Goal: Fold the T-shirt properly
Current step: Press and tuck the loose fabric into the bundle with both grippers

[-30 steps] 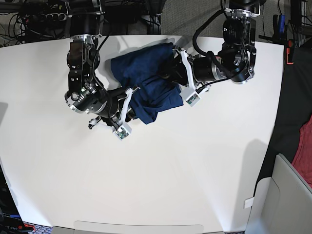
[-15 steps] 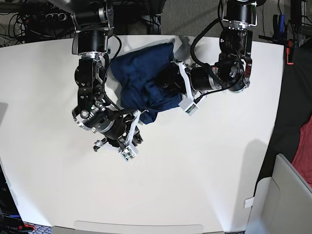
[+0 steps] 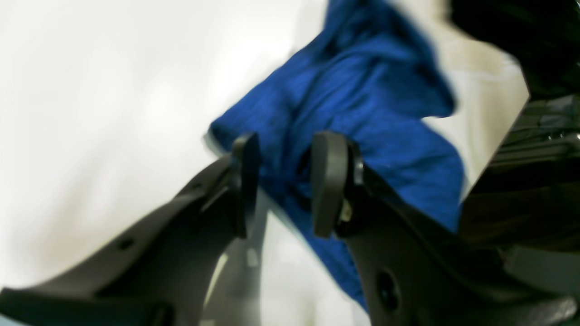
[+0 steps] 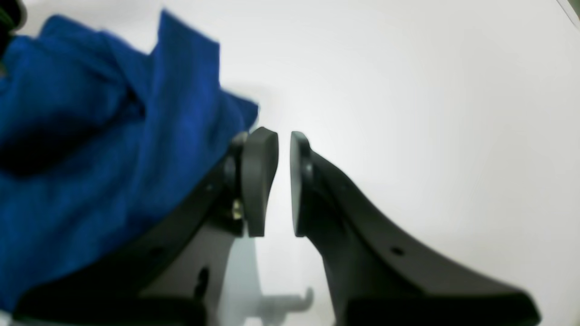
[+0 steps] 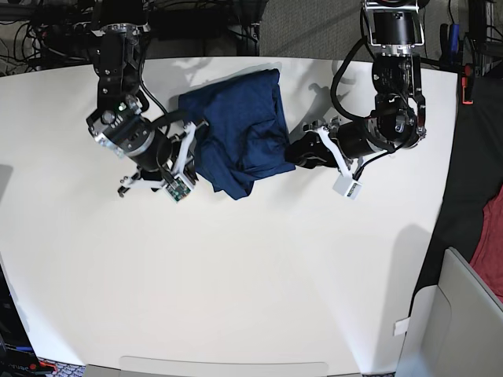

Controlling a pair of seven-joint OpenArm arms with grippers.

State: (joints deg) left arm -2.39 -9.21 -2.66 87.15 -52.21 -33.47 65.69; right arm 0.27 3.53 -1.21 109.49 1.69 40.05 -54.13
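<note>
Dark blue knit cloth lies bunched on the white table (image 5: 259, 275): this is the T-shirt (image 5: 236, 133), near the far edge and between the two arms. It is folded over on itself, but the pile looks lumpy and the edges do not line up.

A moment ago both grippers were right at the cloth. Now both have pulled back to the sides. The left gripper (image 3: 285, 185) is just beside one edge of the shirt. Its jaws have spread apart a little in the last second, and nothing sits between them; the blue cloth is behind them. The right gripper (image 4: 277, 181) is by the other edge. Its jaws are almost together with only a thin gap, and they hold nothing.

So the shirt is let go and rests on its own. This looks like the end of one fold. The task is likely not finished, because the pile is still bumpy and needs another fold or a smoothing.

A pale bin (image 5: 464, 322) stands past the table's near corner. What is in it cannot be seen.
</note>
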